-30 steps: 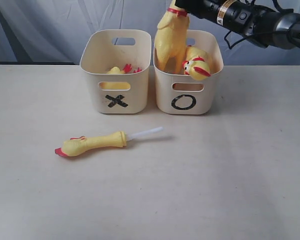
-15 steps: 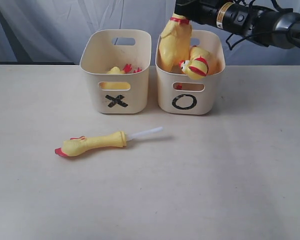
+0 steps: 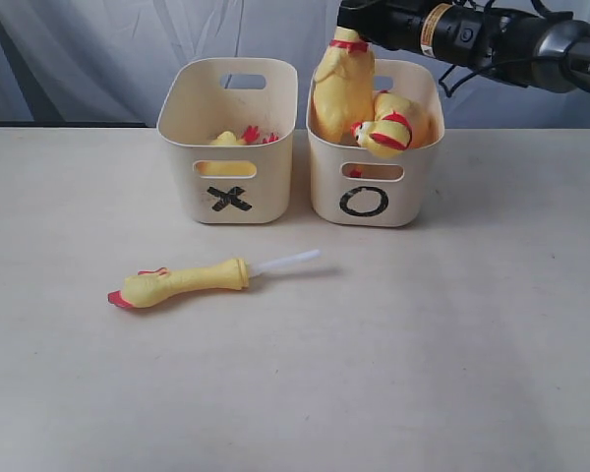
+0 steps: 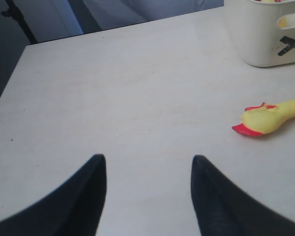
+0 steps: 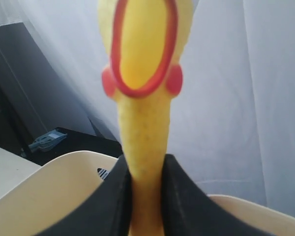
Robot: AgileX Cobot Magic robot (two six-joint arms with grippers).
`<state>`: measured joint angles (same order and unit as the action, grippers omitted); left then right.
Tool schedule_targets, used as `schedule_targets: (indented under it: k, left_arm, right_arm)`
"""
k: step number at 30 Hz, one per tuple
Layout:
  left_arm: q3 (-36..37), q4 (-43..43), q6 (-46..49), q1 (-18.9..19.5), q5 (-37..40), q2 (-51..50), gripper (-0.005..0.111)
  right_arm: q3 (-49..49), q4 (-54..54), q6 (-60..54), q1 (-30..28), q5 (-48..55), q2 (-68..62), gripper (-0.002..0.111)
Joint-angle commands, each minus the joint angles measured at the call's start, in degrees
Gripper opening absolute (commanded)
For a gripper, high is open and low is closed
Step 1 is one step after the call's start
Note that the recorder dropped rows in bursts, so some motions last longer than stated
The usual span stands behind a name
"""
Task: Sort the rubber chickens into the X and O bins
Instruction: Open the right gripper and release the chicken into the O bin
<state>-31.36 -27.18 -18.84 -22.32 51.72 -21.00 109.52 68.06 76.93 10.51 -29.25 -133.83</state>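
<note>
A: Starting far left: black left gripper [image 4: 147, 164], jaws spread wide, gripping nothing, hovering over the pale tabletop [image 3: 452, 354].

B: And on the table near it?

A: Yellow rubber chicken head-and-neck piece [image 3: 182, 283], lying flat, red beak pointing left, thin clear tube [image 3: 287, 262] poking out of the right end. Well apart from both tubs, out in front of the X one.

B: On to the tubs, then.

A: Cream plastic rectangular bin marked with a black X [image 3: 182, 177], yellow pieces [image 3: 241, 136] with red feet sitting low inside. Just beside it on the right, the matching cream bin with a black O [image 3: 413, 192].

B: Busy over there?

A: Very. Black right gripper [image 3: 354, 29] clamped on the narrow top of a long yellow rubber chicken [image 3: 342, 93], red ring right under the grip, body hanging upright in the left half of the O tub. Next to it, a second yellow chicken head [image 3: 383, 133], red beak lolling over the front rim.

B: Firm hold?

A: Looks firm from the wrist camera: dark fingers [image 5: 108, 206] pressed on both sides of the yellow neck.
</note>
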Motion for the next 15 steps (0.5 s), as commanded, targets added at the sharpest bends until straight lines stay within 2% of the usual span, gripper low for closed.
schedule_targets:
  k: [1,5,12,15]
  left_arm:
    - [0.16,-0.77,0.00,-0.03,-0.38,0.28,0.050]
    - [0.16,-0.89,0.00,-0.03,-0.38,0.28,0.050]
    - [0.16,-0.89,0.00,-0.03,-0.38,0.28,0.050]
    - [0.16,-0.89,0.00,-0.03,-0.38,0.28,0.050]
  right_arm:
    - [-0.04,2.32,0.87,0.28,2.84,0.24,-0.001]
    - [-0.04,3.58,1.04,0.28,2.98,0.24,0.003]
    - [-0.04,4.65,1.04,0.28,2.98,0.24,0.047]
    - [-0.04,4.65,1.04,0.28,3.22,0.24,0.054]
